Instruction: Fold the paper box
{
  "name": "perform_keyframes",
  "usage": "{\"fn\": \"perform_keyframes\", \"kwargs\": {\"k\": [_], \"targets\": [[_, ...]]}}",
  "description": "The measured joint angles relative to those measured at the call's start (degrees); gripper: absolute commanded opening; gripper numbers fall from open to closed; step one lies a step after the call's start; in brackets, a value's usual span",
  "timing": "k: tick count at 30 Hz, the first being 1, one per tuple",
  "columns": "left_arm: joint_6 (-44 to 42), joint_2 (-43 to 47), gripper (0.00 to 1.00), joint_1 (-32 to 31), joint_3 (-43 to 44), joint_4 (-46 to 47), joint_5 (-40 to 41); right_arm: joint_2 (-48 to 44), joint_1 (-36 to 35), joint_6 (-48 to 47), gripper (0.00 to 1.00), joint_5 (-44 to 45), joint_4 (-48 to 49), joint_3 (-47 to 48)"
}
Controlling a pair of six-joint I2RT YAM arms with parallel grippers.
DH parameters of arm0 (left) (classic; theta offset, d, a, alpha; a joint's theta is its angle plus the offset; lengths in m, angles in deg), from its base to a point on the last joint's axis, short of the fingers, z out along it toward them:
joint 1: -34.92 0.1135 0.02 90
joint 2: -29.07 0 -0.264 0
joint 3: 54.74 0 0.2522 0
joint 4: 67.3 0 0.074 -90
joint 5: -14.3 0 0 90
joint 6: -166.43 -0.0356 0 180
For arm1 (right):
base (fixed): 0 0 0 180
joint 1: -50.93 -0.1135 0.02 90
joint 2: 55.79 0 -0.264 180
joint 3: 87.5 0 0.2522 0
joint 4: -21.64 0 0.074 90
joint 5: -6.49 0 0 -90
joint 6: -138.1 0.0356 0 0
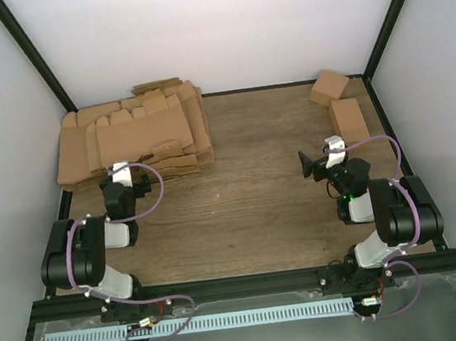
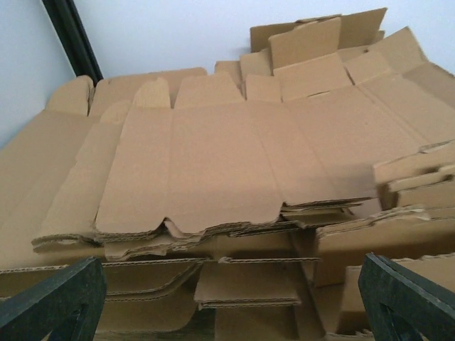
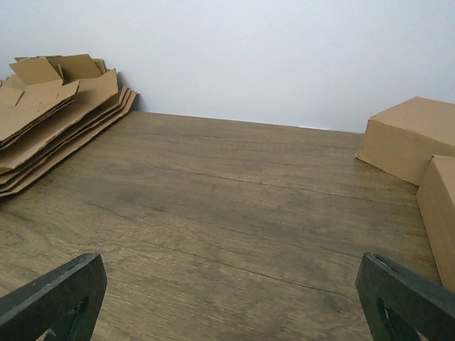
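While both arms sit drawn back near their bases, the stack of flat cardboard box blanks (image 1: 132, 136) lies in the far left corner of the tabletop (image 1: 257, 204), reaching the back wall (image 1: 227, 29). Its sheets are fanned unevenly, with flaps and corrugated edges jutting out at the front and right side. The top blank (image 2: 213, 170) is a wide, creased sheet with rounded flaps along its far edge.

The left gripper (image 2: 227, 284) hangs low just in front of the stack's near edge, spread wide with nothing between its fingers (image 2: 53, 302). I cannot tell whether they touch the lowest sheets.

Bare wood-grain tabletop fills the middle.

Over the right half, the right gripper (image 3: 229, 273) is also spread wide and empty, well apart from the stack and aimed across the open wood toward the back wall.

Along the right edge stand two closed cardboard boxes. The corner box (image 1: 329, 87) sits turned at an angle by the back wall, and the nearer box (image 1: 348, 120) lies just in front of it, lengthwise along the edge. Whether they touch is unclear.
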Motion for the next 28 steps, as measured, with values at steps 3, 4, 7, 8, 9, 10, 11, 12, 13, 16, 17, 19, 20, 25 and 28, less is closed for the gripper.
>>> {"fn": "perform_keyframes", "kwargs": {"k": [3, 4, 7, 8, 9, 10, 11, 12, 13, 16, 17, 19, 20, 25, 28], "targets": [[1.0, -1.6, 1.0, 1.6, 0.5, 0.5, -1.1, 0.0, 0.0, 0.2, 1.0, 0.4, 0.5, 0.0], [1.2, -1.6, 1.0, 1.8, 0.5, 0.6, -1.2, 0.0, 0.0, 0.2, 1.0, 0.5, 0.6, 0.0], [1.8, -1.7, 1.0, 1.9, 0.5, 1.6, -1.6, 0.0, 0.0, 0.2, 1.0, 0.7, 0.9, 0.0], [2.0, -1.8, 1.0, 1.9, 0.5, 1.8, -1.8, 0.0, 0.0, 0.3, 1.0, 0.7, 1.0, 0.0], [2.1, -1.8, 1.0, 1.9, 0.5, 2.3, -1.9, 0.0, 0.0, 0.4, 1.0, 0.7, 1.0, 0.0], [2.2, -1.8, 1.0, 1.9, 0.5, 2.6, -2.0, 0.0, 0.0, 0.4, 1.0, 0.7, 1.0, 0.0], [2.3, -1.8, 1.0, 1.9, 0.5, 2.9, -2.0, 0.0, 0.0, 0.4, 1.0, 0.7, 1.0, 0.0], [2.4, -1.8, 1.0, 1.9, 0.5, 3.1, -2.0, 0.0, 0.0, 0.4, 1.0, 0.7, 1.0, 0.0], [2.4, -1.8, 1.0, 1.9, 0.5, 3.2, -2.1, 0.0, 0.0, 0.4, 1.0, 0.7, 1.0, 0.0], [2.4, -1.8, 1.0, 1.9, 0.5, 3.4, -2.2, 0.0, 0.0, 0.4, 1.0, 0.7, 1.0, 0.0], [2.4, -1.8, 1.0, 1.9, 0.5, 3.5, -2.2, 0.0, 0.0, 0.4, 1.0, 0.7, 1.0, 0.0], [2.4, -1.8, 1.0, 1.9, 0.5, 3.5, -2.2, 0.0, 0.0, 0.4, 1.0, 0.7, 1.0, 0.0], [2.4, -1.8, 1.0, 1.9, 0.5, 3.5, -2.2, 0.0, 0.0, 0.4, 1.0, 0.7, 1.0, 0.0], [2.4, -1.8, 1.0, 1.9, 0.5, 3.5, -2.2, 0.0, 0.0, 0.4, 1.0, 0.7, 1.0, 0.0], [2.4, -1.8, 1.0, 1.9, 0.5, 3.5, -2.2, 0.0, 0.0, 0.4, 1.0, 0.7, 1.0, 0.0]]}}
